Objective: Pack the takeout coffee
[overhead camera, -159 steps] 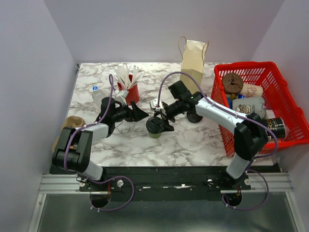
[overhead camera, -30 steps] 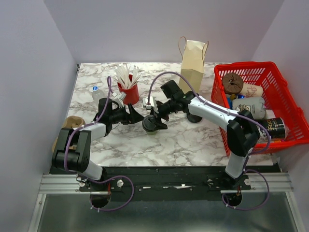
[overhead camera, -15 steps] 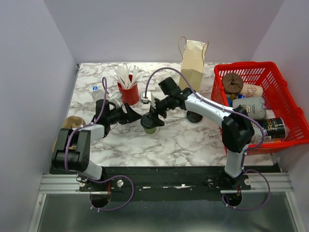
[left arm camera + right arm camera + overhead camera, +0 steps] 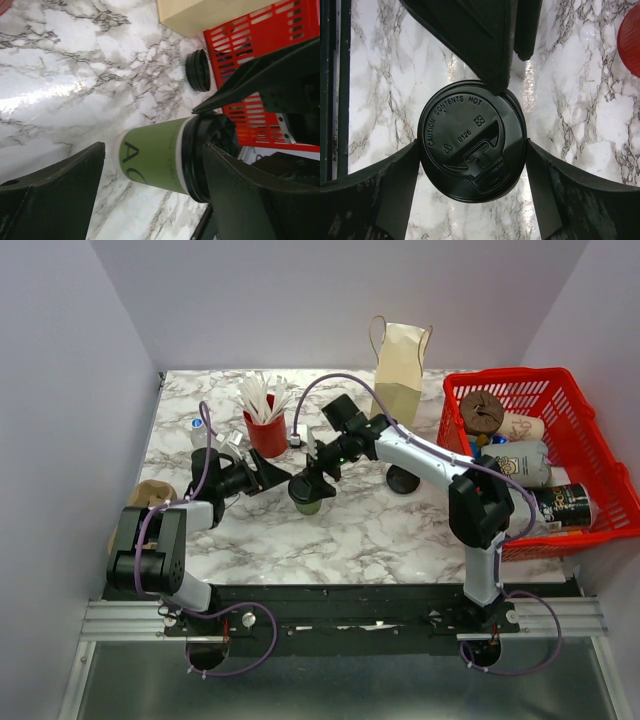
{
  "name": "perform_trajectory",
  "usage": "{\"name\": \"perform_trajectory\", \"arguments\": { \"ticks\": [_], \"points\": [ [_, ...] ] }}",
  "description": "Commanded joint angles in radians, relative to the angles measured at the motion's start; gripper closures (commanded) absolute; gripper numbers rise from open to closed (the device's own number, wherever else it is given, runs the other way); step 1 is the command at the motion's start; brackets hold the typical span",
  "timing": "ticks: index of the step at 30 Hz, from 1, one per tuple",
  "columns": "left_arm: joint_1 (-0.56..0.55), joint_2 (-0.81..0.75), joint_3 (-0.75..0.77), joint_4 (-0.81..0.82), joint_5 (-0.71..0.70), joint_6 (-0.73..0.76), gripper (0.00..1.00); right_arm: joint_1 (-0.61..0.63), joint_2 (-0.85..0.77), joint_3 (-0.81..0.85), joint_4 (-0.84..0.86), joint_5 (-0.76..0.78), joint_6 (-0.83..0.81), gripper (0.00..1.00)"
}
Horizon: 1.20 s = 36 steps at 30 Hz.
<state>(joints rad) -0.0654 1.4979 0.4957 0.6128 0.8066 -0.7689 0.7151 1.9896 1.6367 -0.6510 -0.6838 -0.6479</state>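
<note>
Right gripper (image 4: 308, 478) has slid the coffee cup (image 4: 150, 155) left on the table (image 4: 380, 530), its jaws pinching the black lid. Left gripper (image 4: 278, 478) jaws stand spread around the cup. A red cup (image 4: 270, 437) of white sticks (image 4: 260, 395) is near.

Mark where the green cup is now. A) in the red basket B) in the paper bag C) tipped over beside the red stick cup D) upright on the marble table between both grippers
D: the green cup stands upright on the marble table, flanked by the left gripper and right gripper.
</note>
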Motion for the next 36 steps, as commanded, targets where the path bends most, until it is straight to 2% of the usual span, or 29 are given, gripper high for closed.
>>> {"name": "perform_trajectory", "arguments": {
  "ticks": [1, 14, 24, 31, 36],
  "points": [
    [0.009, -0.03, -0.019, 0.11, 0.097, -0.073, 0.12, 0.003, 0.152, -0.044, -0.061, 0.224, -0.053, 0.15],
    [0.019, -0.005, -0.04, 0.033, 0.092, -0.05, 0.14, 0.003, 0.195, 0.015, -0.114, 0.221, -0.044, 0.16],
    [0.026, 0.192, -0.051, 0.301, 0.108, -0.213, 0.15, 0.003, 0.241, 0.067, -0.196, 0.145, -0.053, 0.16],
    [0.026, 0.242, -0.06, 0.229, 0.045, -0.167, 0.17, 0.001, 0.279, 0.094, -0.228, 0.119, -0.038, 0.16],
    [0.026, 0.281, -0.046, 0.266, 0.055, -0.165, 0.17, 0.001, 0.288, 0.066, -0.19, 0.13, -0.021, 0.16]
  ]
}}
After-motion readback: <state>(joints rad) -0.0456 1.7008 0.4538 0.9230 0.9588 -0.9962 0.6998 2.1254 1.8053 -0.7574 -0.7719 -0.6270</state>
